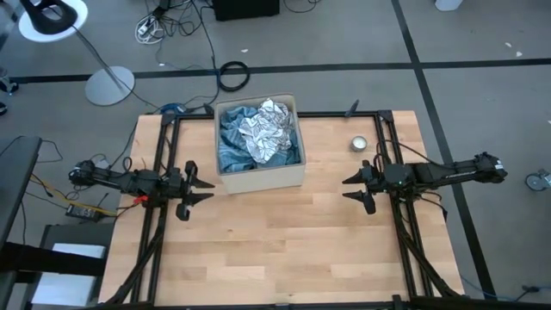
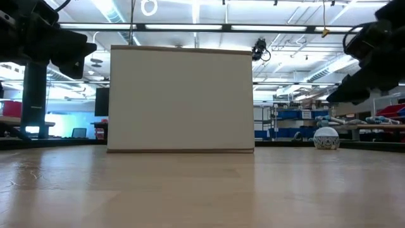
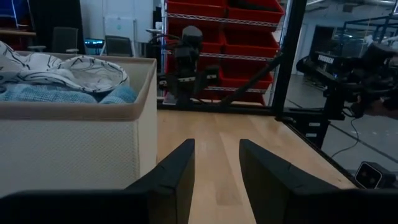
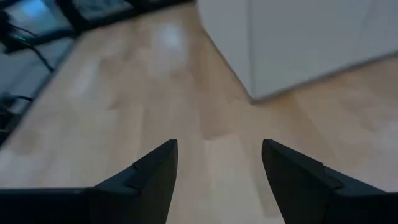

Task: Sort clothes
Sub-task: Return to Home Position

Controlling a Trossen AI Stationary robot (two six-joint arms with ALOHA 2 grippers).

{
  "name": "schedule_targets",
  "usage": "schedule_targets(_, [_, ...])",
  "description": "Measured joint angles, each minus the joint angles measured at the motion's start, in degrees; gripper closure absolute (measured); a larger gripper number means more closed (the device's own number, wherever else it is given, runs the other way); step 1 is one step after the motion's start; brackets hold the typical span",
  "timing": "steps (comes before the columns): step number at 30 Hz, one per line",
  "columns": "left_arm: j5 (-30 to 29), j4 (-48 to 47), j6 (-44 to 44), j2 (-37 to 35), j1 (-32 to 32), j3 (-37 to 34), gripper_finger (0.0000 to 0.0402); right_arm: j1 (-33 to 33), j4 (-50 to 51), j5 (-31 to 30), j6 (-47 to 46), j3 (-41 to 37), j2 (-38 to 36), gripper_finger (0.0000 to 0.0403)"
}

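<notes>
The clothes (image 1: 258,136) lie piled in a pale box (image 1: 261,177) at the table's far middle: blue pieces below, a white-grey patterned piece (image 3: 74,65) on top. My left gripper (image 1: 207,189) hovers open at the box's left near corner, pointing right. My right gripper (image 1: 349,189) hovers open to the right of the box, pointing left. In the low view the box (image 2: 181,98) hides the clothes.
A small round white object (image 1: 358,143) sits on the table at the far right, also in the low view (image 2: 326,138). Bare wooden tabletop (image 1: 284,250) spreads in front of the box. Black frame rails (image 1: 405,241) run along both sides.
</notes>
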State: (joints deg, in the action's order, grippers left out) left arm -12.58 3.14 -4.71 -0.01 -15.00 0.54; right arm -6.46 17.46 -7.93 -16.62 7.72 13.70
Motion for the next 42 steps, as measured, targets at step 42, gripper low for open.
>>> schedule_targets(42, [-0.02,0.19,-0.04,0.04,-0.01,0.09,0.027,0.96,-5.45,8.01,-7.28,-1.55,-3.48,0.0167])
